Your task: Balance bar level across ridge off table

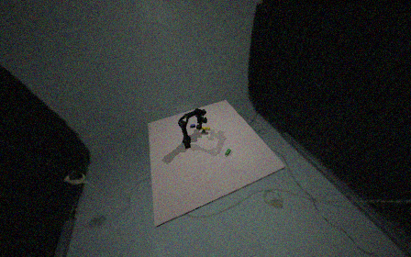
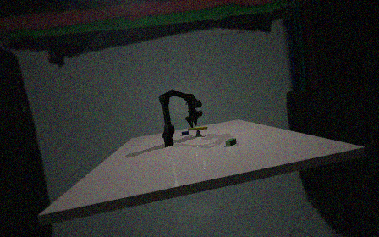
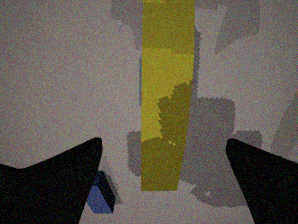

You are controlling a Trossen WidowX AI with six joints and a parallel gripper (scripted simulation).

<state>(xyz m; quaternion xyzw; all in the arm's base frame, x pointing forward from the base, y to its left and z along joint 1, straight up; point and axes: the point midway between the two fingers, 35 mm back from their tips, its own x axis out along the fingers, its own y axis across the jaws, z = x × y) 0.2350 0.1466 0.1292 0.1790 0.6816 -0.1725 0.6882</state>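
Observation:
The yellow bar [image 3: 166, 76] [image 2: 198, 128] [image 1: 205, 128] lies level, raised above the table on a small dark ridge [image 2: 198, 134], whose top is hidden under the bar. In the wrist view the bar runs lengthwise down the middle between my two dark fingers. My gripper [image 3: 162, 176] [image 2: 196, 115] [image 1: 200, 120] is open wide, its fingers standing clear on both sides of the bar and just above it.
A small blue block [image 3: 100, 199] [image 2: 185, 133] [image 1: 192, 125] lies on the table near the left finger. A green block [image 2: 230, 142] [image 1: 227, 151] lies further out on the pale table [image 2: 254, 157] [image 1: 206, 184]. The arm's base [image 2: 168, 140] stands left of the ridge.

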